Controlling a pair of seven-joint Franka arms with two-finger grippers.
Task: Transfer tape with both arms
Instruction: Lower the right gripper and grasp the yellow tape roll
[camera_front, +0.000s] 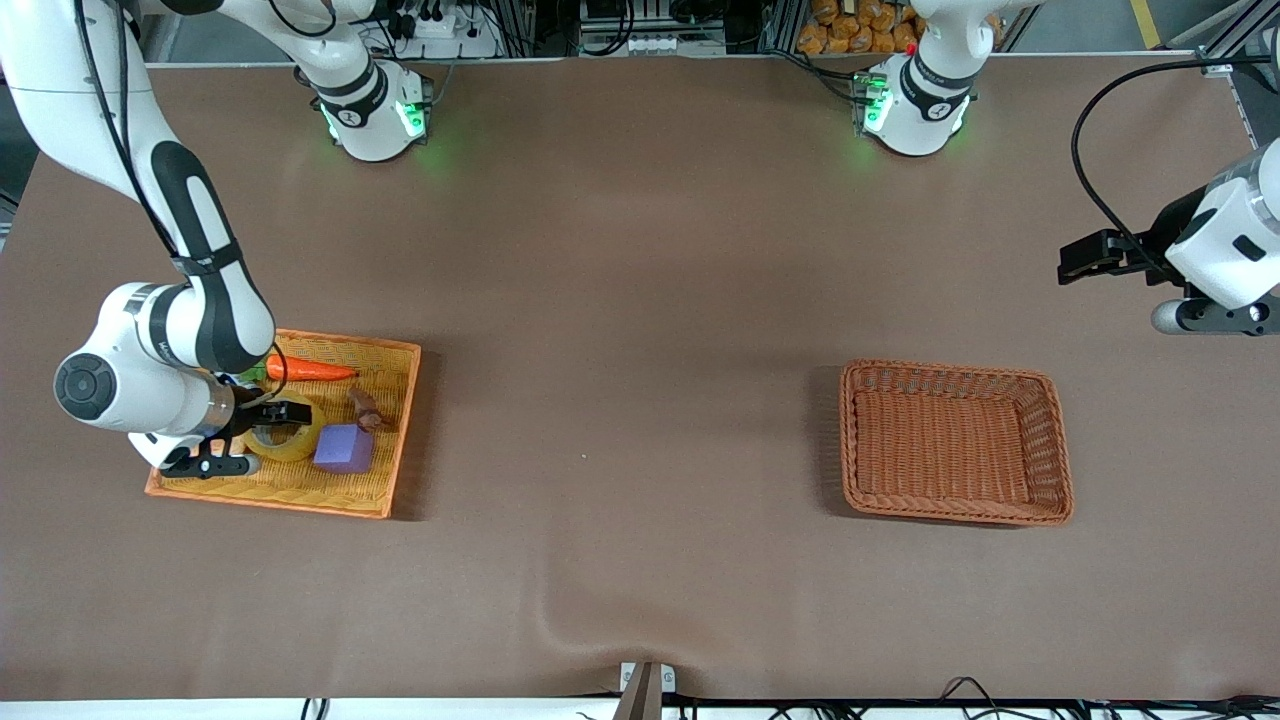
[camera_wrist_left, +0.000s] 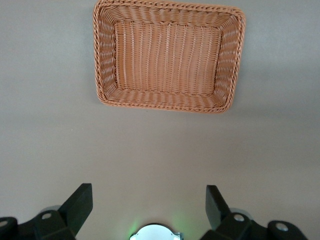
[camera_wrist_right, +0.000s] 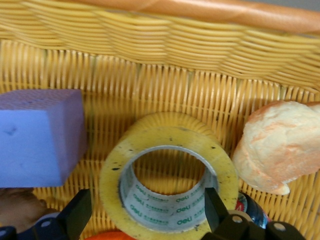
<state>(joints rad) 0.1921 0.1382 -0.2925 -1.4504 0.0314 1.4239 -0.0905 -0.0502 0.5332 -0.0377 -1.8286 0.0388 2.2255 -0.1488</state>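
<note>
The tape (camera_front: 296, 441), a yellowish roll with a grey core, lies flat in the yellow woven tray (camera_front: 400, 430) at the right arm's end of the table, beside a purple cube (camera_front: 344, 448). My right gripper (camera_front: 272, 416) is open and low over the tape. In the right wrist view the tape (camera_wrist_right: 165, 134) fills the space at my right gripper (camera_wrist_right: 147, 202); one finger (camera_wrist_right: 77, 212) is outside the roll, the other (camera_wrist_right: 214, 205) at the core's inner wall. My left gripper (camera_front: 1078, 258) is open and empty, waiting high above the table at the left arm's end; it also shows in the left wrist view (camera_wrist_left: 148, 197).
The tray also holds an orange carrot toy (camera_front: 310, 370), a small brown toy (camera_front: 365, 408) and a pale tan bread-like toy (camera_wrist_right: 280, 150) beside the tape. The purple cube (camera_wrist_right: 40, 135) is close to the roll. A brown wicker basket (camera_front: 1058, 450) stands toward the left arm's end (camera_wrist_left: 102, 85).
</note>
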